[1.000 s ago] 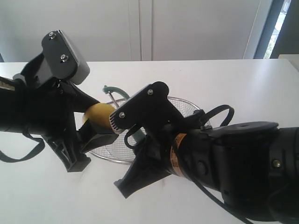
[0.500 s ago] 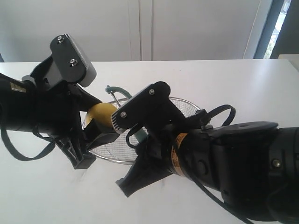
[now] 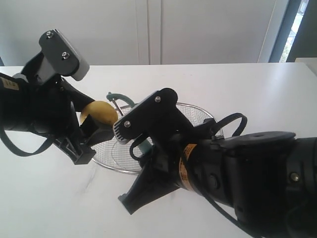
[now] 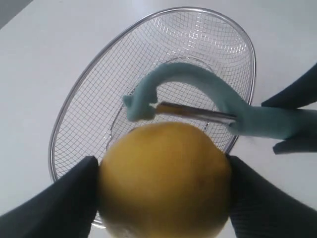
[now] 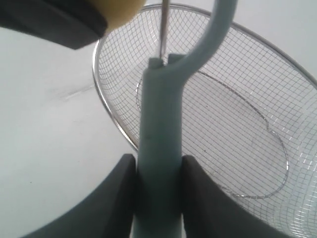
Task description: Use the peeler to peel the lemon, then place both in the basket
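Observation:
The yellow lemon (image 3: 100,113) hangs above the near left rim of the wire basket (image 3: 198,113), and my left gripper (image 3: 91,130) is shut on it. In the left wrist view the lemon (image 4: 166,178) sits between both black fingers (image 4: 64,198), over the basket (image 4: 99,99). My right gripper (image 5: 157,173) is shut on the pale teal peeler (image 5: 161,124) by its handle. The peeler's head (image 3: 117,96) and blade (image 4: 193,112) are just clear of the lemon's far side. In the right wrist view the basket (image 5: 237,114) lies under the peeler.
The basket stands on a white table (image 3: 237,84) with a pale wall and cabinet doors behind. My right arm's bulky black body (image 3: 237,178) fills the lower right of the exterior view and hides part of the basket.
My left gripper has shifted left and a little up with the lemon. The peeler's head followed slightly left, staying at the lemon.

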Controlling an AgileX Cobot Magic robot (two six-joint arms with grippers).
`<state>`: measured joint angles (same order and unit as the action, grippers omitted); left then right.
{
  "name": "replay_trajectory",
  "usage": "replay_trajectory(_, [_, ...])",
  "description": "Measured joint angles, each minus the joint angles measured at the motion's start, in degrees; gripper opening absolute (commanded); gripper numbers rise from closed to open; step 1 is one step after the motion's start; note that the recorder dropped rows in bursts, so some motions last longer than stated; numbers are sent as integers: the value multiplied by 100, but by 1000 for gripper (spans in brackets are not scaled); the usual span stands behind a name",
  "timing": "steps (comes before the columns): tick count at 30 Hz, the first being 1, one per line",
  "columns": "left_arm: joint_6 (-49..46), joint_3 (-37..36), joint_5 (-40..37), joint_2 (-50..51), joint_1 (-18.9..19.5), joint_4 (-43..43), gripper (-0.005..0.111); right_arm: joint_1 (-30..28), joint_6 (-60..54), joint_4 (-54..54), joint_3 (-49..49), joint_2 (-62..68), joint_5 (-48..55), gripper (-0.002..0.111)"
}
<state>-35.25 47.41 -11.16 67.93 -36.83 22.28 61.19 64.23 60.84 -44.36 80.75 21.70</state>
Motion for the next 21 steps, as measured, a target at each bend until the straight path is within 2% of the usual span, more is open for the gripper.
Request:
replay_trajectory(15, [9,0,0,0,0,0,0,269,0,-33,0,-778,621,0])
replay_trajectory(21, [9,0,0,0,0,0,0,627,-65,-292,0,-1525,657,0])
